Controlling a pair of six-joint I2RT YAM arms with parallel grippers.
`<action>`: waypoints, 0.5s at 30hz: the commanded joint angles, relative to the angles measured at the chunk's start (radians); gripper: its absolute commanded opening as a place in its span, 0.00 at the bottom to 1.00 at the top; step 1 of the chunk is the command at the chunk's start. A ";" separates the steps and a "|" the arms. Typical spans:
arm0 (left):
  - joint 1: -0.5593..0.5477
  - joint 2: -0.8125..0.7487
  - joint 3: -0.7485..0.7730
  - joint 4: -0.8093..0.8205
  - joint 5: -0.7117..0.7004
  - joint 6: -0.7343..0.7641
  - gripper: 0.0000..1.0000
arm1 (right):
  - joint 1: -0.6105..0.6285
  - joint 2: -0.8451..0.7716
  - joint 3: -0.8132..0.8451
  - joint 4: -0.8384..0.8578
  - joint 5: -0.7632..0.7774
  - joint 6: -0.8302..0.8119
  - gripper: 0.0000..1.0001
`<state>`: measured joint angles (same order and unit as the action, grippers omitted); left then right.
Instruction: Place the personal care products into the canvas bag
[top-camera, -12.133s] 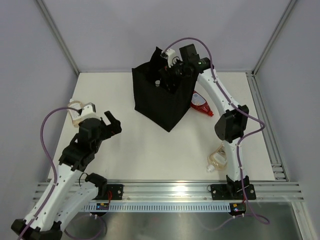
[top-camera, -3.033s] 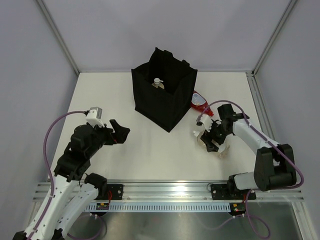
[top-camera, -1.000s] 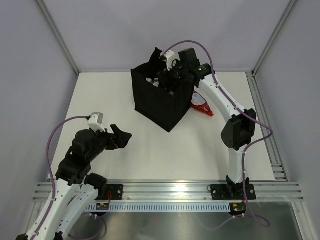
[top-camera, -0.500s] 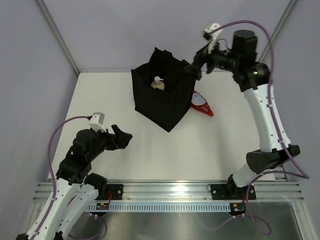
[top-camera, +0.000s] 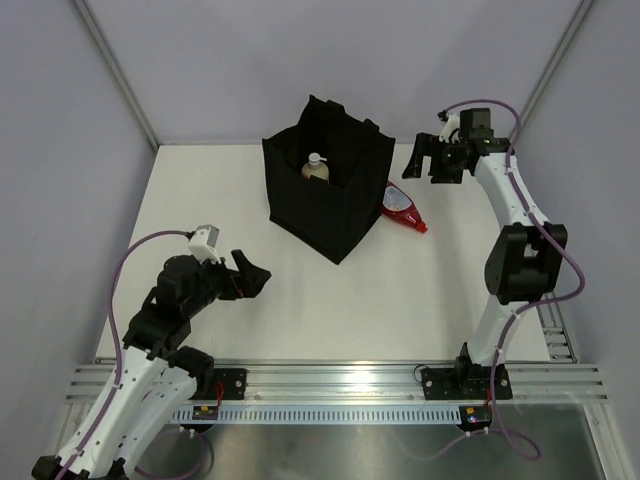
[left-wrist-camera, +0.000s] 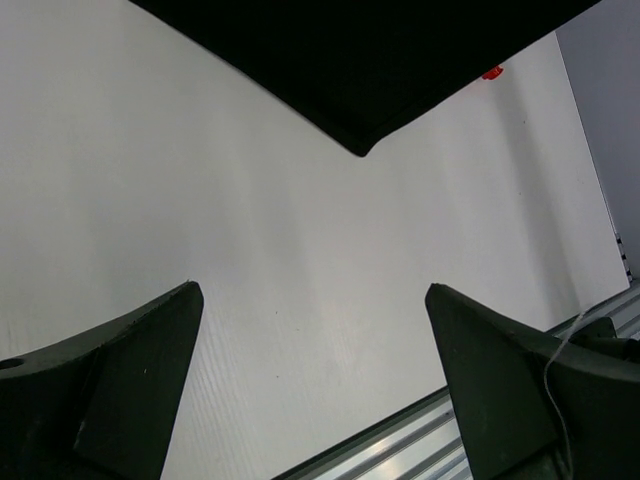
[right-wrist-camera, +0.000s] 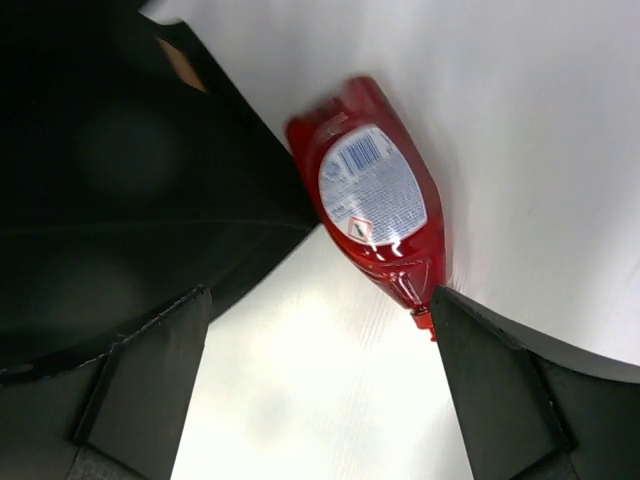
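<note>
The black canvas bag (top-camera: 330, 190) stands upright at the back middle of the table. An amber-liquid bottle with a white cap (top-camera: 315, 169) shows inside it. The red squeeze bottle (top-camera: 403, 209) lies on the table against the bag's right side; the right wrist view shows it (right-wrist-camera: 378, 205) with its label up, next to the bag's wall (right-wrist-camera: 130, 180). My right gripper (top-camera: 428, 160) is open and empty, raised to the right of the bag and above the red bottle. My left gripper (top-camera: 250, 275) is open and empty over the table at the front left; the bag's corner (left-wrist-camera: 360, 75) shows in its view.
The white table (top-camera: 330, 300) is ringed by grey walls, with an aluminium rail (top-camera: 340, 380) along the near edge. No other loose objects show on the table.
My right arm has swung to the right, from the bag's top to a spot right of the bag at about the same height. My left arm has shifted slightly forward.
</note>
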<state>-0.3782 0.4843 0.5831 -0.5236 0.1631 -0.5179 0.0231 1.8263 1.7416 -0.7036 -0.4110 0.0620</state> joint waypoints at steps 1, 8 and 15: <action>0.002 0.026 -0.016 0.109 0.052 -0.021 0.99 | -0.003 0.114 0.077 -0.028 0.028 0.078 1.00; 0.002 0.062 -0.038 0.154 0.073 -0.021 0.99 | 0.027 0.379 0.312 -0.160 0.116 -0.030 1.00; 0.002 0.106 -0.074 0.241 0.101 -0.041 0.99 | 0.130 0.484 0.381 -0.246 0.184 -0.178 1.00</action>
<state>-0.3782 0.5743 0.5156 -0.3859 0.2230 -0.5484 0.0856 2.2898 2.0689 -0.8753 -0.2707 -0.0254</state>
